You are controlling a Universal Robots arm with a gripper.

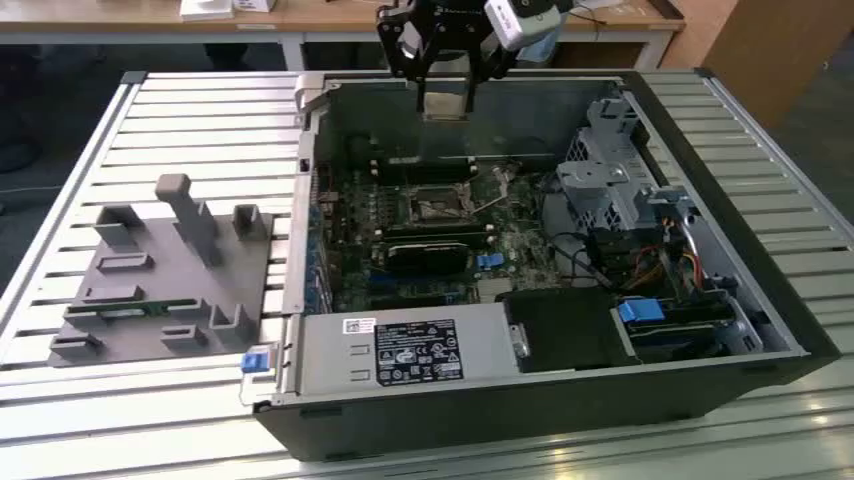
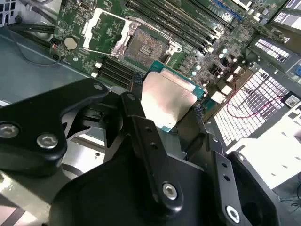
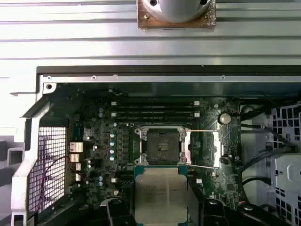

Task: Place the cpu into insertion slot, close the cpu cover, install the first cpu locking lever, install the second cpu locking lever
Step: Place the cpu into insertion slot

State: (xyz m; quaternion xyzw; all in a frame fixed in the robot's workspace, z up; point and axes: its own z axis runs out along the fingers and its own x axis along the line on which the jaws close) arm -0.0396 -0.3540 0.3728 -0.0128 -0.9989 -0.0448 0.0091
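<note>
My gripper [image 1: 445, 95] hangs over the back wall of the open computer case, shut on the cpu [image 1: 445, 105]. In both wrist views the cpu [image 2: 171, 101] [image 3: 161, 195], a flat square chip with a dull silver top and green edge, sits between the two black fingers [image 2: 136, 113]. The insertion slot [image 3: 162, 146] [image 2: 146, 47] [image 1: 434, 208] lies bare on the green board, some way off from the chip. The cpu cover [image 3: 202, 148] [image 2: 103, 30] is swung open beside the slot. A thin wire lever [image 1: 501, 190] stands up next to it.
A power supply box [image 1: 414, 350] with a black label fills the case's near corner. A metal drive cage [image 1: 614, 180] stands on the exterior view's right. A grey holder fixture [image 1: 160, 270] rests on the slatted table [image 1: 200, 120] on the exterior view's left. Long memory slots [image 3: 155, 110] run beside the socket.
</note>
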